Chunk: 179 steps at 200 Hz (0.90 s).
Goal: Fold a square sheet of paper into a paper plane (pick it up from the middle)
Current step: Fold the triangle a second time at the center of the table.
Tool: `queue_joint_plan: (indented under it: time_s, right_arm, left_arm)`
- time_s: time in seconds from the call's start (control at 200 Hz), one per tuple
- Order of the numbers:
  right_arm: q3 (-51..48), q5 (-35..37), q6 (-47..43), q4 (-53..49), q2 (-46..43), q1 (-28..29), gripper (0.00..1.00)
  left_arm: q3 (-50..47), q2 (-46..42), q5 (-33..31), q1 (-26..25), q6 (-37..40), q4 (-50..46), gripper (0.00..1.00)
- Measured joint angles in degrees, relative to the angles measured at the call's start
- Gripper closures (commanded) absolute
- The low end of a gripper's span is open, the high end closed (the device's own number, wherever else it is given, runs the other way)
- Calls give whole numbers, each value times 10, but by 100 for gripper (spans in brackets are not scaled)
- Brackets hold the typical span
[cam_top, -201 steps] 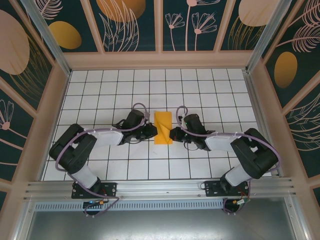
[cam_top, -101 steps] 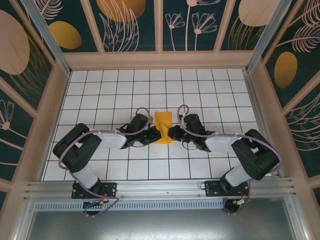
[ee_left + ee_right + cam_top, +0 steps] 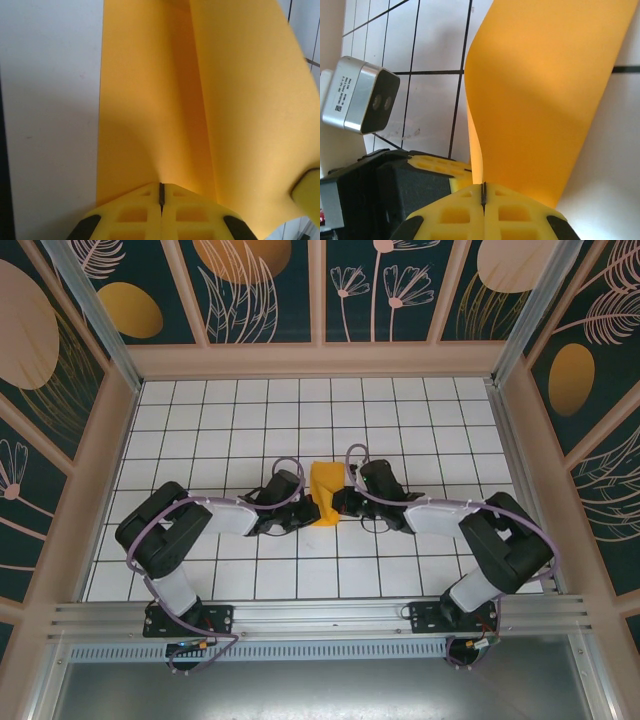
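The partly folded paper (image 3: 326, 492) bows up over the middle of the table (image 3: 200, 420). Your left gripper (image 3: 161, 192) and right gripper (image 3: 483, 192) are each pinched shut on it from opposite sides. Move both evenly and hold the crease centred. Pulling apart could tear it.

My 2 arms lie low, elbows bowed outward, forearms angled inward toward each other. My left gripper (image 3: 311, 509) and right gripper (image 3: 340, 504) nearly meet tip to tip. Each has its yellow fingers (image 3: 135, 215) pressed flat together, pinching an edge of the sheet of paper (image 3: 326, 483) between them.
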Motion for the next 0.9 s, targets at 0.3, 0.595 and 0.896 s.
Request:
queue_joint_plan:
  time_s: [0.3, 0.595, 0.896]
  right_arm:
    - [36, -3, -57, -62, 19, -13, 100]
    - [5, -17, -43, -49, 1, -13, 100]
    - [9, -19, -46, -53, -5, -13, 100]
  left_arm:
    - [12, -8, -33, -3, 44, -37, 100]
    - [28, -11, -57, -3, 72, -74, 100]
    - [29, -15, -67, -2, 88, -82, 100]
